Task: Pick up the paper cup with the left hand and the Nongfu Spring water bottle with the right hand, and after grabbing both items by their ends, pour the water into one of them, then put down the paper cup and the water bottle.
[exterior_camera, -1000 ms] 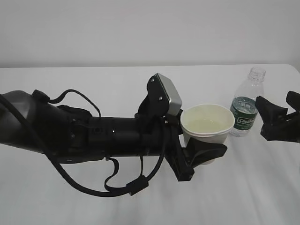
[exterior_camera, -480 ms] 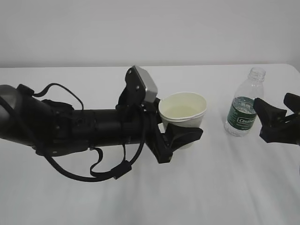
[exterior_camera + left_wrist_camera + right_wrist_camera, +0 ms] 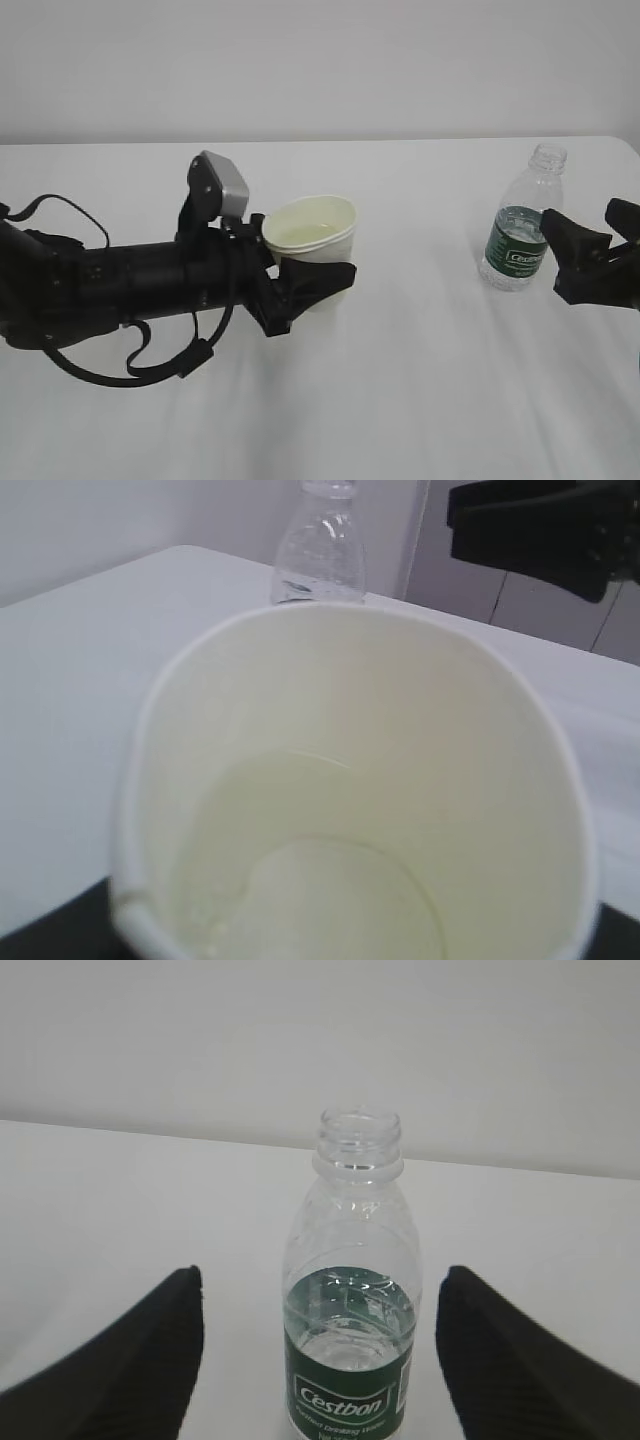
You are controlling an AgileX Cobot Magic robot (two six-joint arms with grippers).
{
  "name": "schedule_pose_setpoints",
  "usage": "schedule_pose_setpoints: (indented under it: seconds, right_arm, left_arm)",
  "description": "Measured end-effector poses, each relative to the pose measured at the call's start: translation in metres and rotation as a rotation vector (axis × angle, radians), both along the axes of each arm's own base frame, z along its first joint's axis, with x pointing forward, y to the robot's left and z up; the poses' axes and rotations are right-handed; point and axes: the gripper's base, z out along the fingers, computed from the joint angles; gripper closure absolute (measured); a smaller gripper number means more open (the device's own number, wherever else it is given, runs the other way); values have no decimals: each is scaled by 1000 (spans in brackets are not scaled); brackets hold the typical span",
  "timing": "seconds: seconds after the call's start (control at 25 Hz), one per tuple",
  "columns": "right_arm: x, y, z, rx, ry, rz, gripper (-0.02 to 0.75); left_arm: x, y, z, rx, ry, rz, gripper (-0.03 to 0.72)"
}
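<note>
Left hand [image 3: 305, 290] grips the paper cup [image 3: 311, 240] near the middle of the table [image 3: 420, 400]; cup upright, a little water [image 3: 300, 880] inside. Bottle [image 3: 520, 232] stands uncapped by the right edge, right hand [image 3: 585, 255] open just beside it, not touching.
</note>
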Motion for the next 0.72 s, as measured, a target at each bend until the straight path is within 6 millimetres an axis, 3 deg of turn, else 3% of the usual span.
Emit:
schedule_pose_setpoints:
  seconds: [0.4, 0.72]
  right_arm:
    - [0, 0, 0, 1, 0, 0, 186]
    - [0, 0, 0, 2, 0, 0, 186]
  left_arm:
    - [7, 40, -9, -10, 13, 108, 235]
    - [8, 61, -17, 13, 15, 210, 238]
